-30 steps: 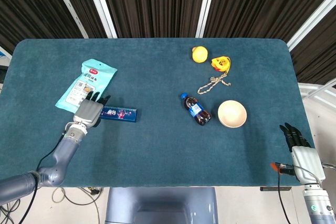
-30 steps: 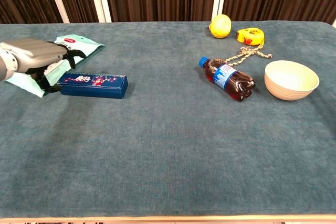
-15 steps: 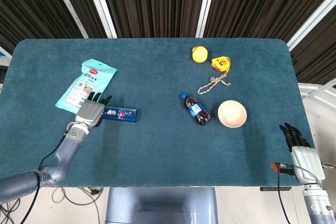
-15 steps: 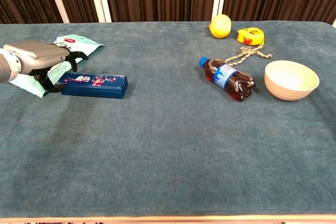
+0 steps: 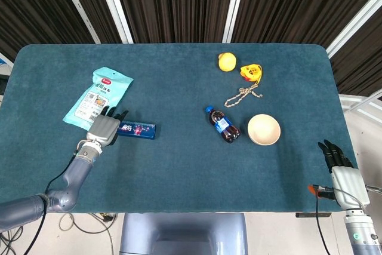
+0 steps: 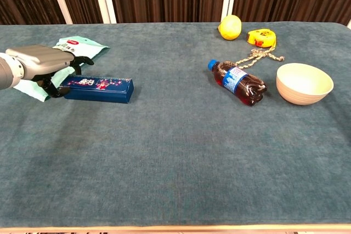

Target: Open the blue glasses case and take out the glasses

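Note:
The blue glasses case lies closed and flat on the table's left side. My left hand hovers at the case's left end, fingers spread above it and thumb low beside it. Whether the fingers touch the case is unclear; nothing is gripped. The glasses are hidden inside the case. Over the table's front right corner, my right hand shows in the head view only, fingers straight and apart, holding nothing.
A light-blue snack packet lies just behind my left hand. Mid-table lies a dark drink bottle, with a cream bowl to its right. A lemon, yellow tape measure and rope sit further back.
My left hand has slid a little to the right and toward the near edge, closing over the case's left end. The case and my right hand have not moved.

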### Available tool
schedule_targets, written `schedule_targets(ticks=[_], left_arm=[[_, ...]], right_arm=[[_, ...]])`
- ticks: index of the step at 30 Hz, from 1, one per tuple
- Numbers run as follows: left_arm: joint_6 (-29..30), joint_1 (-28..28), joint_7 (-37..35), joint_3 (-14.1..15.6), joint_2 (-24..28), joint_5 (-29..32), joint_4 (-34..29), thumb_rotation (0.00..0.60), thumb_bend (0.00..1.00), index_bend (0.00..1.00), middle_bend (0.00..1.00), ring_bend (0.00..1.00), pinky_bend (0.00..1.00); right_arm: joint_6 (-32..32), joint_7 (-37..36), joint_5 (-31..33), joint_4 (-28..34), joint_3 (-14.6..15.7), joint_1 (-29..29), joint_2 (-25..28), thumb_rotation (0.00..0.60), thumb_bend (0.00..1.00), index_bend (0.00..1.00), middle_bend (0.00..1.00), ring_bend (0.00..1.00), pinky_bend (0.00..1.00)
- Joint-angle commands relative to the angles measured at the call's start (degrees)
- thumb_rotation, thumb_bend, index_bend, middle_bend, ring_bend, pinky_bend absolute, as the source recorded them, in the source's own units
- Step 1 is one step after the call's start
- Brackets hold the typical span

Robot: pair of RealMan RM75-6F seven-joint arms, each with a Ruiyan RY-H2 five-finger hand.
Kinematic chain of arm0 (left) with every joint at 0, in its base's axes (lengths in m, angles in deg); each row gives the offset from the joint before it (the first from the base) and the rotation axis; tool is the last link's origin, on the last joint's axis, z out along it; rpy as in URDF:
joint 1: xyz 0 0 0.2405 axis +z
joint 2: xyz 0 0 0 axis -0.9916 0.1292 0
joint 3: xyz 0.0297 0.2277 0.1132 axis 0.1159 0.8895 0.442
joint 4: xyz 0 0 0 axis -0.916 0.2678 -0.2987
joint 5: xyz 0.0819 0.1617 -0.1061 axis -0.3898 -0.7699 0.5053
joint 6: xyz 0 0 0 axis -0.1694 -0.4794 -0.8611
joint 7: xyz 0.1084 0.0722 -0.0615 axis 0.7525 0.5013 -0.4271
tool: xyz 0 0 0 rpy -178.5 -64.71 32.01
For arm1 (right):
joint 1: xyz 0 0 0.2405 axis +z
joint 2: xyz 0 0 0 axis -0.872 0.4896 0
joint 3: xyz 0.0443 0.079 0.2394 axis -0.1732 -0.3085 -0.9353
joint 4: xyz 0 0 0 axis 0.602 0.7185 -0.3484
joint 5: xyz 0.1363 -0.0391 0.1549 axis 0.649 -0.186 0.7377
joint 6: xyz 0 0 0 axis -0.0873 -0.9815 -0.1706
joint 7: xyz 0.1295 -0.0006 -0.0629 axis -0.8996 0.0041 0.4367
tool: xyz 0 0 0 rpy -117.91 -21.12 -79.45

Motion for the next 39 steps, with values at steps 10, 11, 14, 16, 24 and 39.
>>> schedule_targets(ticks=[10,11,14,16,24,39], left_arm=[[-0.2,-0.7,-0.3,0.5,0.1,1.0,-0.1,0.600,0.61,0.05,0.27,0.00,0.07],[-0.2,-0.8,-0.3,0.5,0.1,1.1,-0.1,0.600,0.62,0.05,0.27,0.00,0.07],[-0.4,-1.1,-0.2,0.6,-0.1,1.5,0.2,0.600,0.62,0.05,0.27,0.00,0.07],[-0.5,-1.4,-0.1,0.6,-0.4,1.8,0.6,0.600,0.62,0.05,0.27,0.00,0.07],[-0.8,-2.9,0.3,-0.3,-3.0,4.3,4.9,0.600,0.62,0.05,0.24,0.00,0.07],[3.5,-7.1,-1.5,-6.7,-12.2,7.1,16.9,0.600,0.60,0.04,0.21,0.00,0.07]], right_arm=[[0.0,0.1,0.2,0.1,-0.1,0.0,0.0,0.600,0.17,0.00,0.00,0.00,0.21],[0.0,0.1,0.2,0.1,-0.1,0.0,0.0,0.600,0.17,0.00,0.00,0.00,0.21],[0.0,0.1,0.2,0.1,-0.1,0.0,0.0,0.600,0.17,0.00,0.00,0.00,0.21],[0.0,0.1,0.3,0.1,-0.1,0.0,0.0,0.600,0.17,0.00,0.00,0.00,0.21],[0.0,0.1,0.3,0.2,-0.1,-0.1,0.0,0.600,0.17,0.00,0.00,0.00,0.21],[0.1,0.0,0.7,0.5,-0.2,-0.2,0.3,0.600,0.17,0.00,0.00,0.00,0.21]])
